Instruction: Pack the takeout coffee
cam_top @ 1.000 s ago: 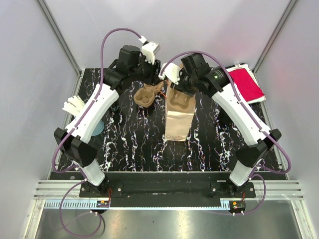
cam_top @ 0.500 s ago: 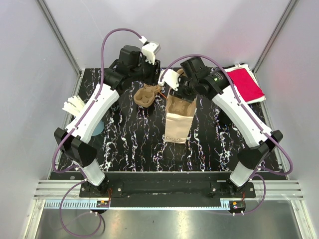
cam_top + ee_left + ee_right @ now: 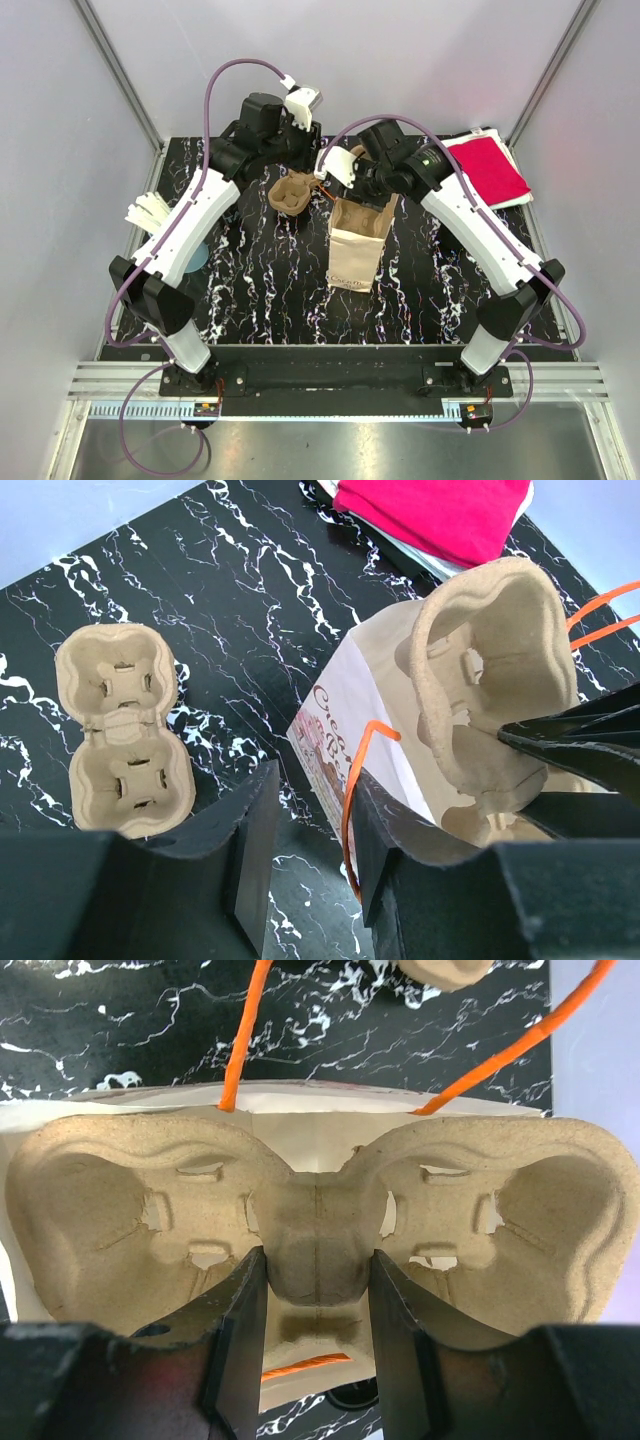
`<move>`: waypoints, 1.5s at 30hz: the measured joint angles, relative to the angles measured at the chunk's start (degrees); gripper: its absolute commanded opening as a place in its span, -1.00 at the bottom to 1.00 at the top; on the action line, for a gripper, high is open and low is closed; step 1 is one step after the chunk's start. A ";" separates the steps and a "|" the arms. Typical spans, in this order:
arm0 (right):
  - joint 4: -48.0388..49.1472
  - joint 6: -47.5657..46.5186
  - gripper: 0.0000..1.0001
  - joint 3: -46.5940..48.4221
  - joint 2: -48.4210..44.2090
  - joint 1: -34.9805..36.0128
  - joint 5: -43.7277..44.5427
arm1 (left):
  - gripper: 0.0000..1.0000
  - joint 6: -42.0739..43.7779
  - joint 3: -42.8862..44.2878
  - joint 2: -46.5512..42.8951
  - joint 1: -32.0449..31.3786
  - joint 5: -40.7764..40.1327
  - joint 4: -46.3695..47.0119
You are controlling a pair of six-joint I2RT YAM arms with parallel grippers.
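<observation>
On the table (image 3: 260, 290), bag (image 3: 352, 255) is standing beneath right claw (image 3: 315, 1290) lowering tray (image 3: 315, 1225) into it (left claw (image 3: 310, 850), unclenched, is narrowing round handle (image 3: 347, 800)): loading progressing

The desk (image 3: 260, 290) is seen in black, veined all over with white marbling. A pulp carrier (image 3: 310, 1230) is shown in pale tan, and a second carrier (image 3: 122, 730) in the same tan. The paper bag (image 3: 352, 262) is seen in light brown and white, printed with reddish lettering, its handles (image 3: 345, 802) in bright orange. A cloth (image 3: 492, 168) is picked out in magenta-red.
</observation>
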 measured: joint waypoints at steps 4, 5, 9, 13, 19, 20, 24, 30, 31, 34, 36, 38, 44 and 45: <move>0.90 -0.70 -0.35 0.04 -0.02 0.31 0.26 | -0.27 -0.04 0.00 0.00 0.00 0.02 0.00; 0.90 -0.90 -0.35 0.04 0.00 0.39 0.31 | -0.27 -0.07 0.00 0.00 0.00 0.02 0.00; 1.18 -1.53 -0.35 0.72 0.00 0.81 1.16 | -0.27 -0.09 -0.02 0.00 0.00 0.02 0.00; 1.68 -2.21 -0.35 1.84 0.00 1.46 2.91 | -0.27 -0.11 -0.07 0.00 0.00 0.02 0.00; 2.40 -3.19 -0.34 2.82 0.00 2.49 5.25 | -0.27 -0.11 -0.09 0.00 0.00 0.04 0.02; 2.56 -3.39 -0.34 2.82 0.00 2.62 5.79 | -0.27 -0.11 -0.09 0.00 0.00 0.04 0.02; 2.71 -4.24 -0.35 2.82 0.00 3.06 7.08 | -0.27 -0.11 -0.09 0.00 0.00 0.07 0.04; 2.69 -5.09 -0.34 3.30 0.00 4.26 9.01 | -0.27 -0.13 -0.17 0.00 0.00 0.07 0.13; 2.69 -5.25 -0.35 3.61 0.00 4.55 9.29 | -0.27 -0.13 -0.17 0.00 0.00 0.09 0.17; 2.82 -5.84 -0.34 4.48 0.00 5.27 10.29 | -0.26 -0.13 -0.17 0.00 0.00 0.17 0.26; 2.97 -6.27 -0.34 4.81 0.00 5.51 10.88 | -0.26 -0.13 -0.17 0.00 0.00 0.22 0.33; 2.95 -6.67 -0.34 5.16 0.02 5.68 11.56 | -0.26 -0.15 -0.17 0.00 0.00 0.24 0.37; 3.26 -7.69 -0.35 5.42 0.07 5.95 12.61 | -0.26 -0.15 -0.17 0.00 0.00 0.26 0.37; 3.41 -7.74 -0.35 5.29 0.07 5.95 12.76 | -0.26 -0.15 -0.17 0.00 0.00 0.26 0.37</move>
